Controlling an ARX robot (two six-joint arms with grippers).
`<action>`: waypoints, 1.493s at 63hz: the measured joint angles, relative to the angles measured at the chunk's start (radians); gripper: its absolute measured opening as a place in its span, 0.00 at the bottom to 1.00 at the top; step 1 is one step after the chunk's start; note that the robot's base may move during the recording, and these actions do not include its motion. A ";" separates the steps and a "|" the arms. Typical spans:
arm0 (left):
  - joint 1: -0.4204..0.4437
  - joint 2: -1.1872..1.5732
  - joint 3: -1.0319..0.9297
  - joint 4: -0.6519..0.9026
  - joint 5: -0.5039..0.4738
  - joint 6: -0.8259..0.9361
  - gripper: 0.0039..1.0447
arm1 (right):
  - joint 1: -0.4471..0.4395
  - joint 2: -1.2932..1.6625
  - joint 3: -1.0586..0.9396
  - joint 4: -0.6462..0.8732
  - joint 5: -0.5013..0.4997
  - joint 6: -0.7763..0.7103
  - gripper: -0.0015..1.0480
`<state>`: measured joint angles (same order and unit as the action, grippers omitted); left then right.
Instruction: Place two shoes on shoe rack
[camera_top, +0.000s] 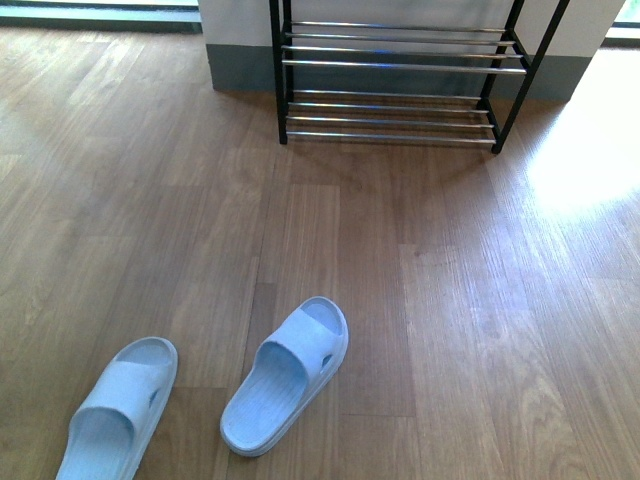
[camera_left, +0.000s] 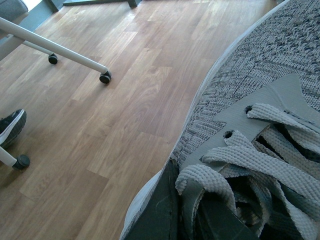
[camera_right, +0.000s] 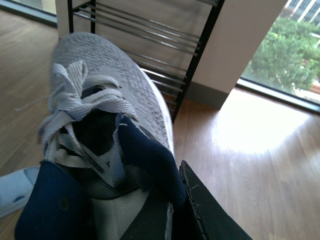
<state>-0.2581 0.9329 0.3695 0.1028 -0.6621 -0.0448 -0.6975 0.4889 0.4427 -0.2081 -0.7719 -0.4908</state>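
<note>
My left gripper (camera_left: 182, 212) is shut on a grey knit sneaker (camera_left: 260, 85), its dark fingers pinching the laced side above the wooden floor. A second grey knit sneaker (camera_right: 117, 95) with navy lining hangs from my right gripper (camera_right: 175, 210), which is shut on its collar; the toe points toward the shoe rack (camera_right: 165, 45). In the front view the shoe rack (camera_top: 400, 65), black frame with chrome rods, stands against the far wall with its shelves bare. Two pale blue slides (camera_top: 288, 375) (camera_top: 118, 408) lie on the floor near the bottom left. Neither arm shows in the front view.
Wooden floor (camera_top: 450, 300) stretches between the slides and the rack. The left wrist view shows white chair legs on casters (camera_left: 105, 77) and a black shoe (camera_left: 11, 127) at the side. A bright window with trees (camera_right: 282, 55) sits beside the rack.
</note>
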 joint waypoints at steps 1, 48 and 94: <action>0.000 0.000 0.000 0.000 0.000 0.000 0.01 | -0.001 -0.001 0.001 0.000 -0.002 0.000 0.01; -0.004 0.000 0.000 0.000 0.008 0.000 0.01 | -0.009 0.006 -0.005 -0.006 0.024 -0.007 0.01; -0.001 0.000 -0.001 0.000 -0.001 0.003 0.01 | -0.008 0.003 -0.007 -0.009 0.001 -0.007 0.01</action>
<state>-0.2592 0.9333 0.3687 0.1028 -0.6632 -0.0422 -0.7055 0.4915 0.4358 -0.2169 -0.7712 -0.4976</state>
